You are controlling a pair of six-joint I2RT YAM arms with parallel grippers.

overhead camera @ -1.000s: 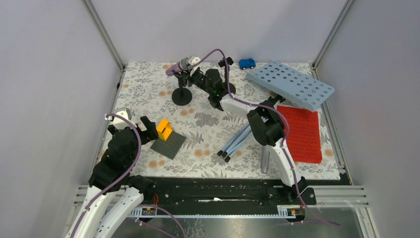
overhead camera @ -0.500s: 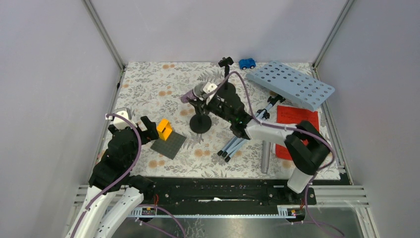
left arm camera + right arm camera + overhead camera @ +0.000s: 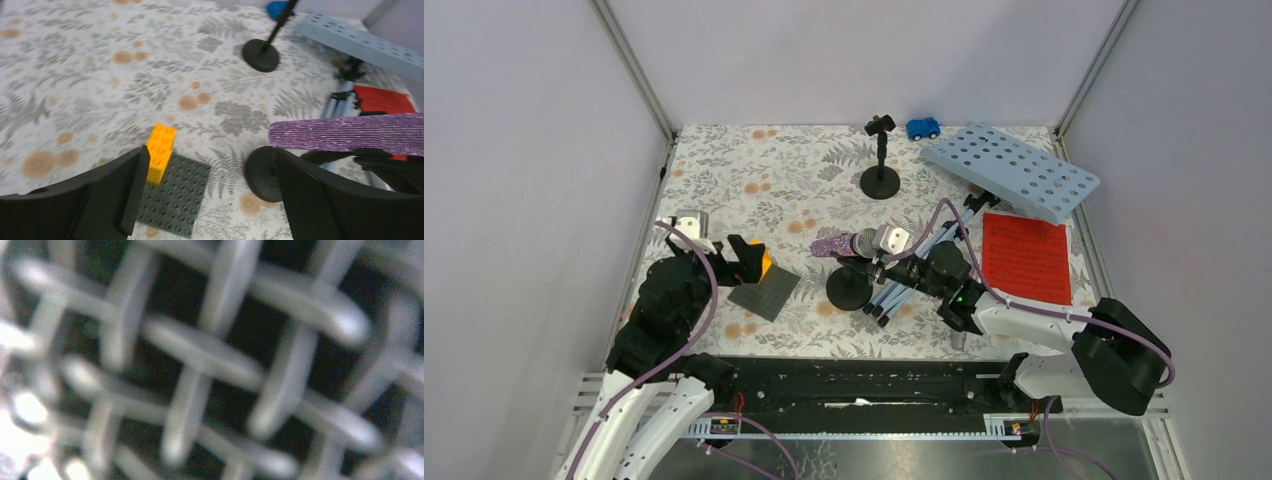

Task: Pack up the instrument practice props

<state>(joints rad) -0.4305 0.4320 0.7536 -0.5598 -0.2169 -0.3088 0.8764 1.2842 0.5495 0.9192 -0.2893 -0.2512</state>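
Up front, right gripper (image 3: 882, 264) has brought mic mount (image 3: 848, 291) with microphone (image 3: 836, 246).

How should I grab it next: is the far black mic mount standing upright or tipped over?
Upright. The far mic mount stands on its round base, pole vertical, top clip empty.

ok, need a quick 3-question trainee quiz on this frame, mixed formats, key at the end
1. True or false: the purple microphone sits on the back mic mount.
2. The orange brick stands on: A) a red sheet, B) the dark grey studded plate, C) bare tablecloth.
3. Fill in: the left end effector is ___.

Key: 1 false, 2 B, 3 open.
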